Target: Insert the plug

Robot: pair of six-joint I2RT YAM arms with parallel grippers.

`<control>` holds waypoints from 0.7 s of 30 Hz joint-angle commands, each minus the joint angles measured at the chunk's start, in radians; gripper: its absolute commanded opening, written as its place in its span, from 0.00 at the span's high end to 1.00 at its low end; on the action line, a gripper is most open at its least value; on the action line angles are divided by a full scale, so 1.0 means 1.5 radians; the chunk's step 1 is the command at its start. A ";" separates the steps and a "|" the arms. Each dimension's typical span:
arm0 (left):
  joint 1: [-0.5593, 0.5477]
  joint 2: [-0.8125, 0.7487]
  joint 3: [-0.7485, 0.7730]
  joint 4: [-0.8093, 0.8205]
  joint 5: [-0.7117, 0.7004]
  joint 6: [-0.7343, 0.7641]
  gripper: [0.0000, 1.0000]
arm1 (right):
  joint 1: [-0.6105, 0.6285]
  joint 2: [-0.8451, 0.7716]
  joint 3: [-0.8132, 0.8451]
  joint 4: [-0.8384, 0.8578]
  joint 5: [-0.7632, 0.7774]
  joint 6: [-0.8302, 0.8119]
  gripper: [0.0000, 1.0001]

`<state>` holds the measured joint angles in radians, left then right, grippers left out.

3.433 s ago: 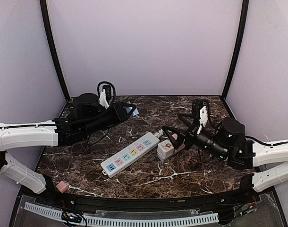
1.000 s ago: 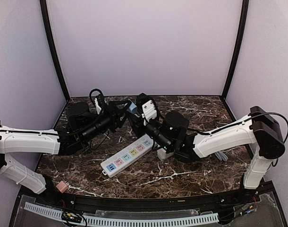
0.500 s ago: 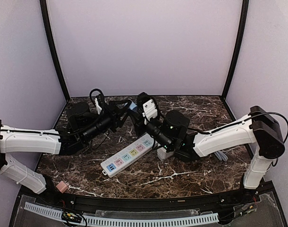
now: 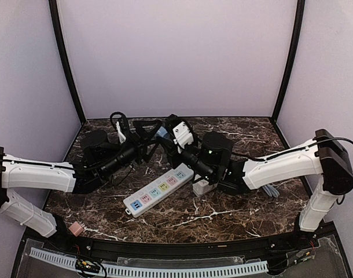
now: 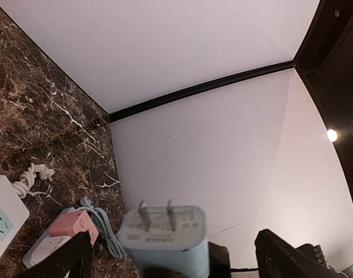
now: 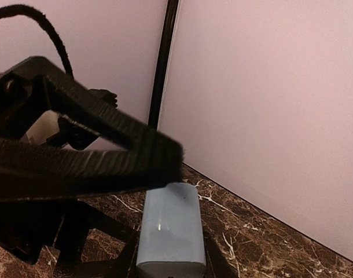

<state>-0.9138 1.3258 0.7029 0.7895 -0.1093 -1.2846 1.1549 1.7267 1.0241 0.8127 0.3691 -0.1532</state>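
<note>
Evidently this is a hand-over in mid-air: the plug (image 5: 164, 246) hangs above the far middle of the table (image 4: 234, 220), beyond the far end of the power strip (image 4: 159, 189) and well clear of its sockets. The right gripper (image 6: 171, 263) is pressed onto the lower end of the plug's body, 1 finger on each flank. The left gripper (image 5: 175, 237) stands spread wide, its 2 dark fingers apart from the plug on either side. That split makes sense as a judgement: the right arm gets a firm hold on the body and leaves the prongs free, while the left clears out of the way. The plug is a pale blue plastic block with rounded edges and a smooth, slightly glossy skin. 2 flat metal prongs rise from its grey-white face in the left wrist view. The strip is a long white bar with a row of coloured socket faces, lying slantwise on dark, white-veined marble. A small pink-topped socket cube (image 4: 202, 186) sits just to its right.
</note>
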 commanded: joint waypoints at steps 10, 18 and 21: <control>0.001 -0.141 -0.135 0.003 -0.066 0.273 0.01 | -0.076 -0.192 0.007 -0.207 -0.061 -0.072 1.00; 0.001 -0.215 -0.151 -0.158 -0.118 0.472 0.01 | -0.104 -0.207 0.094 -0.389 -0.160 -0.141 1.00; 0.001 -0.222 -0.165 -0.187 -0.117 0.503 0.01 | -0.105 -0.198 0.128 -0.449 -0.189 -0.175 1.00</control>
<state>-0.9138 1.0096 0.4980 0.6292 -0.2562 -0.6846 1.0046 1.4273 1.1435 0.2771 0.1741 -0.3336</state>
